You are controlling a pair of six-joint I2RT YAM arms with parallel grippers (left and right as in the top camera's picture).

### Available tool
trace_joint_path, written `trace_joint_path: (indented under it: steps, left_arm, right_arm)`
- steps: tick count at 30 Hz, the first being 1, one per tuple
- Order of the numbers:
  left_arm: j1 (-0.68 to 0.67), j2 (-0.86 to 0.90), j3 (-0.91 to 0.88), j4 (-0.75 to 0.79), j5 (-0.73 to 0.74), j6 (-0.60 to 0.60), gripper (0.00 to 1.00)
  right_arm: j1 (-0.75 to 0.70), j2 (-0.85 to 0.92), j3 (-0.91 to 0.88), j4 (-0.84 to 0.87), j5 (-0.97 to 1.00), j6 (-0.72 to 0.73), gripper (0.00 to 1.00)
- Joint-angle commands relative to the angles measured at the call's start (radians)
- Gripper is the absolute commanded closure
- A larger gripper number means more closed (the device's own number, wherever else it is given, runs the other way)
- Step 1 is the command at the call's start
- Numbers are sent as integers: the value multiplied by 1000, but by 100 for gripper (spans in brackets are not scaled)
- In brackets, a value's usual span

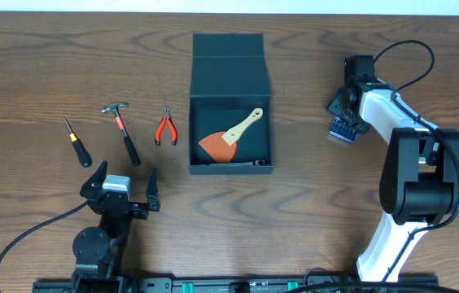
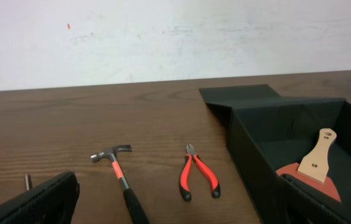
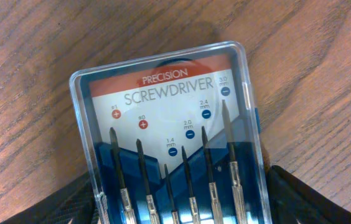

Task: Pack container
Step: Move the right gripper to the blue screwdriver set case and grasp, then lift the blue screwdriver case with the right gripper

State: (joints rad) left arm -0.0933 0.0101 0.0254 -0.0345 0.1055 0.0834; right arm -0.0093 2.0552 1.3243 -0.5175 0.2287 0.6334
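Where the container (image 1: 229,77) sits: mid-table, well apart from both my grippers.
Container look: dark teal-black rectangular box, flap lid folded back on the far side, mouth open upward.
Inside it: an orange-bladed scraper (image 1: 231,137) with a pale wooden handle, lying aslant.
My left gripper (image 1: 122,175): fingers wide apart, empty, by the near edge.
My right gripper (image 1: 345,120): fingers flank a clear screwdriver case (image 3: 169,124) on the wood; whether they clamp it, I cannot tell.
Left of the box: pliers (image 1: 165,128), hammer (image 1: 124,130), screwdriver (image 1: 76,143).

container (image 1: 229,61) 1 | scraper (image 1: 231,137) 1 | hammer (image 1: 122,133) 1 | pliers (image 1: 164,129) 1 | screwdriver (image 1: 76,144) 1 | screwdriver set (image 3: 175,143) 1
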Motion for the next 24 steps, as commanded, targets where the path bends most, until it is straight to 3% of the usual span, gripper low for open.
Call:
trace_joint_path:
  steps: [1,24]
  left_arm:
    - [-1,-6,-21,-27,21,10,1]
    - [-1,-6,-21,-27,21,10,2]
  right_arm:
    - [-5,38,2,-14,-23,-3,33]
    - [-5,-12,4,-5,-111,-3,48]
